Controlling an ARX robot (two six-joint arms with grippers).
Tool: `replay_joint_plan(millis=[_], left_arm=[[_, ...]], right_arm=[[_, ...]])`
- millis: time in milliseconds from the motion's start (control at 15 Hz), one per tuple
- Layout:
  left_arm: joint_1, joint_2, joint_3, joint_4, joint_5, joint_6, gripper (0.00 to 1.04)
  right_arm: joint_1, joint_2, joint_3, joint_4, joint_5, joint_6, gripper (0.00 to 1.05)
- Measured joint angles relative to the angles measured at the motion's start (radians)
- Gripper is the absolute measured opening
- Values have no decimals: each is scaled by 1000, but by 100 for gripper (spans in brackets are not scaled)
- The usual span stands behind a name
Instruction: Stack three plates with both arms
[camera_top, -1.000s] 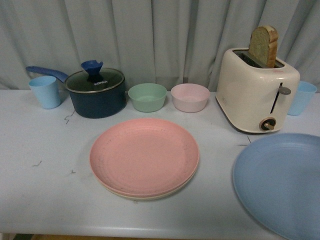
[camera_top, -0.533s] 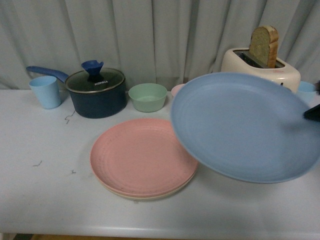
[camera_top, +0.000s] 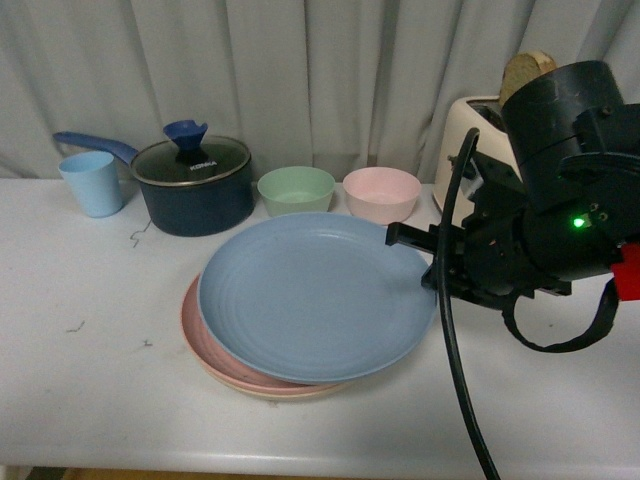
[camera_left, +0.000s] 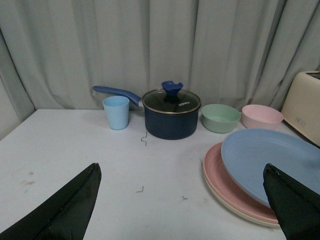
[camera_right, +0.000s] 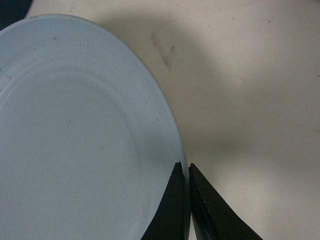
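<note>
The light blue plate (camera_top: 315, 295) lies over the pink plate (camera_top: 205, 345), which sits on the cream-beige plate (camera_top: 290, 392), mid-table. The blue plate is shifted slightly right and back of the two below. My right gripper (camera_top: 400, 238) is shut on the blue plate's right rim; in the right wrist view the black fingers (camera_right: 184, 167) pinch the rim of the plate (camera_right: 75, 140). My left gripper (camera_left: 182, 200) is open and empty over bare table left of the stack; the blue plate (camera_left: 270, 160), pink plate (camera_left: 225, 180) and beige edge (camera_left: 240, 216) show there.
A dark blue pot with glass lid (camera_top: 193, 183), a light blue cup (camera_top: 92, 182), a mint-green bowl (camera_top: 296, 191) and a pink bowl (camera_top: 381, 193) stand along the back. A cream toaster (camera_top: 470, 150) with bread is behind my right arm (camera_top: 560, 210). Curtain behind.
My right arm has come in from the right and carried the blue plate left and down, from tilted in the air to lying over the pink plate.
</note>
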Motion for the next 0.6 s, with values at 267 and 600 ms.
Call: replay_joint_plan(millis=[267, 600], left_arm=[[0, 0, 0, 0, 0, 0, 98], [0, 0, 0, 0, 3, 0, 98]], right_arm=[[24, 47, 16, 48, -8, 61, 27], [-55, -250, -330, 631, 149, -29, 62]])
